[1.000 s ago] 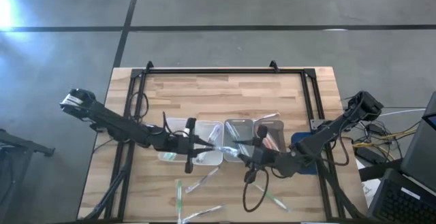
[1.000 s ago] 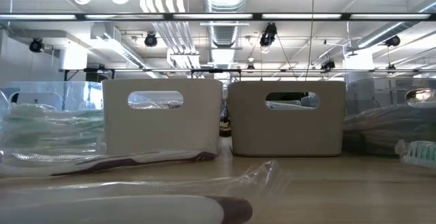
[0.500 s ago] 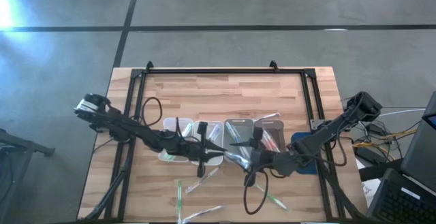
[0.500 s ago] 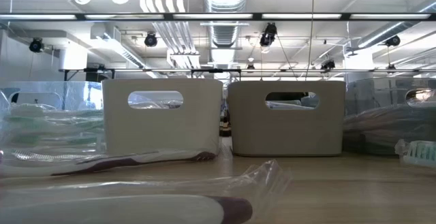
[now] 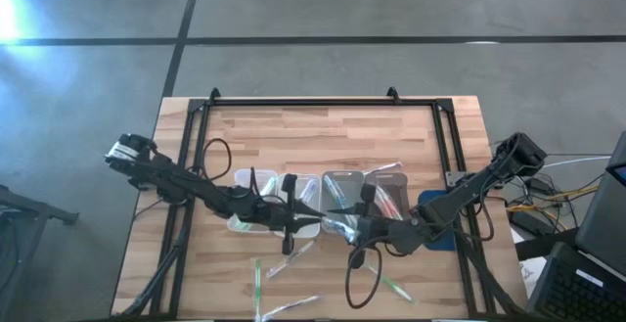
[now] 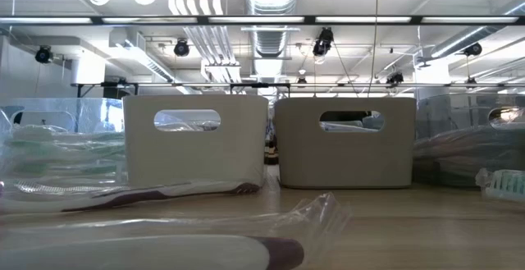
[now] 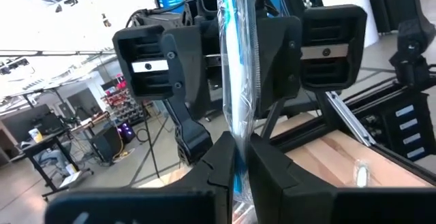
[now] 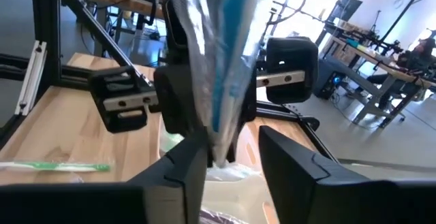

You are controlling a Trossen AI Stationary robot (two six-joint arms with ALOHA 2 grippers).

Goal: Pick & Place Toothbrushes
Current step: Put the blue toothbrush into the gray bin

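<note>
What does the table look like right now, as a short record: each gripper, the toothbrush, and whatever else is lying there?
left gripper: shut on the blue toothbrush, above the clear trays
right gripper: facing the left one, fingers apart on either side of the same wrapped toothbrush
clear trays: in a row at mid-table
loose toothbrushes: lying on the wooden table, between the trays and the front edge
</note>
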